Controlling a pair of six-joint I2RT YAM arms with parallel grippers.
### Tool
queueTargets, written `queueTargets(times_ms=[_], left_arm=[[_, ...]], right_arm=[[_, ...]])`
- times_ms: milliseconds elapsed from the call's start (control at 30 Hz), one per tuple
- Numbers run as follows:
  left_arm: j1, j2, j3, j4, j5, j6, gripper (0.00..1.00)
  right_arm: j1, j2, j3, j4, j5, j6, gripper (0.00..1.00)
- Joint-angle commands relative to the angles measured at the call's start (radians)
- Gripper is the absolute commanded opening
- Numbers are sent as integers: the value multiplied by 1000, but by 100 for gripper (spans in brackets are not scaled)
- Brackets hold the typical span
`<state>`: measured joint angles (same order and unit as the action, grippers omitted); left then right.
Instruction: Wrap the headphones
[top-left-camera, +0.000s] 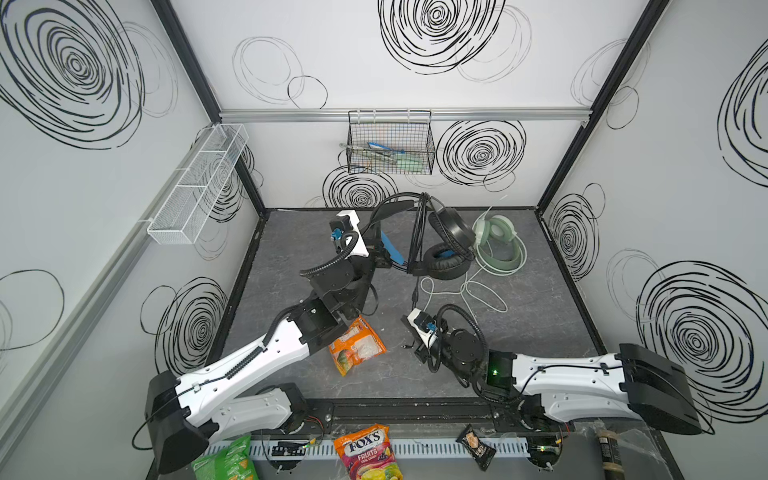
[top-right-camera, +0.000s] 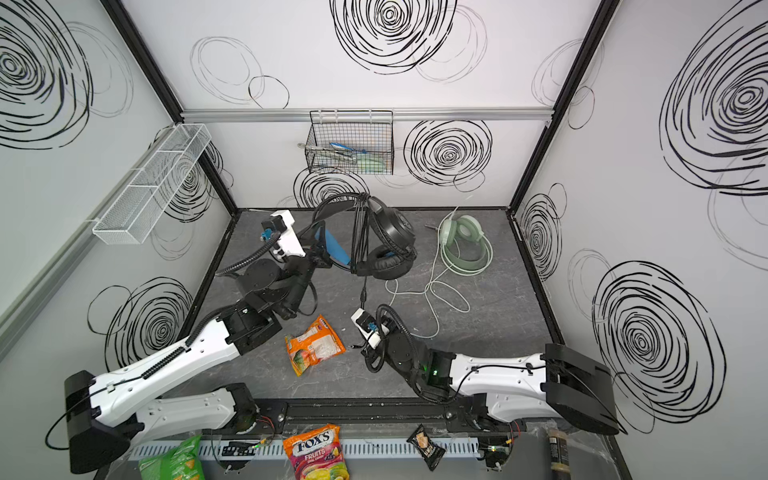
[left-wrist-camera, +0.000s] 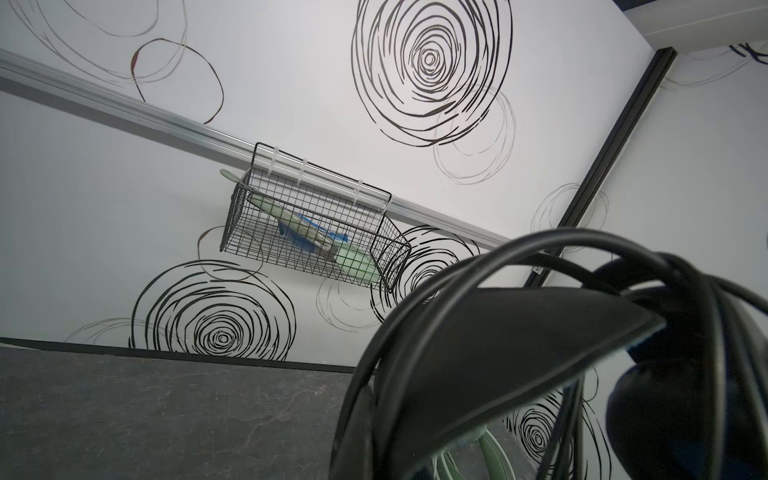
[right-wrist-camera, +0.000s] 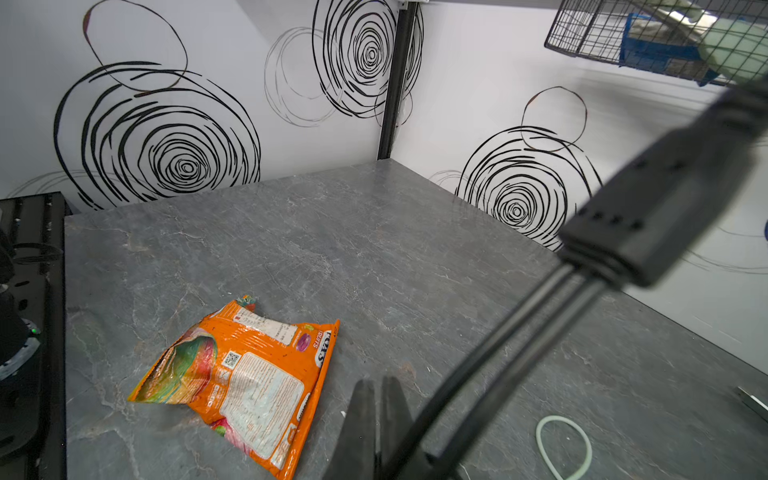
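Observation:
The black headphones (top-left-camera: 451, 232) (top-right-camera: 395, 232) with a blue inner headband are lifted off the table, their black cable looped several times around the headband (left-wrist-camera: 498, 353). My left gripper (top-left-camera: 384, 257) (top-right-camera: 322, 255) is shut on that headband; in the left wrist view the band hides the fingers. The cable's free end runs down to my right gripper (top-left-camera: 409, 318) (right-wrist-camera: 376, 384), which is shut on it below an inline block (right-wrist-camera: 660, 208). The mint-green headphones (top-left-camera: 498, 245) (top-right-camera: 465, 245) lie at the back right, their whitish cable (top-left-camera: 469, 291) loose on the table.
An orange candy bag (top-left-camera: 357, 345) (right-wrist-camera: 245, 374) lies between the two arms. A black wire basket (top-left-camera: 390, 143) hangs on the back wall and a white mesh basket (top-left-camera: 199, 183) on the left wall. Snack packs (top-left-camera: 368, 451) sit along the front edge.

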<state>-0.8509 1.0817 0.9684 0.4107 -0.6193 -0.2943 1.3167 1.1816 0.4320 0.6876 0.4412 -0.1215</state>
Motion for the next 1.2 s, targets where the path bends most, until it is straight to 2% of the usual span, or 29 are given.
queueTargets(times_ms=[0,100,300,600,833,933,1167], left_arm=[[7,-46,33,206,-9,-102,0],[10,-45,33,206,5,-124,0],[5,-40,26,206,-36,-64,0],[7,-21,-81,262,-191,173,0],[7,-29,-160,151,-152,113,0],[-19,-38,-193,95,-147,104,0],[-41,-54,-284,-50,-110,38,0]], right_arm=[[33,21,36,-11,-13,-22,0],[40,37,52,-8,-13,-28,0],[73,43,93,-50,5,-54,0],[148,-82,149,-166,46,-127,0],[147,-178,152,-213,134,-171,0],[140,-213,152,-247,184,-179,0],[100,-280,136,-302,193,-171,0]])
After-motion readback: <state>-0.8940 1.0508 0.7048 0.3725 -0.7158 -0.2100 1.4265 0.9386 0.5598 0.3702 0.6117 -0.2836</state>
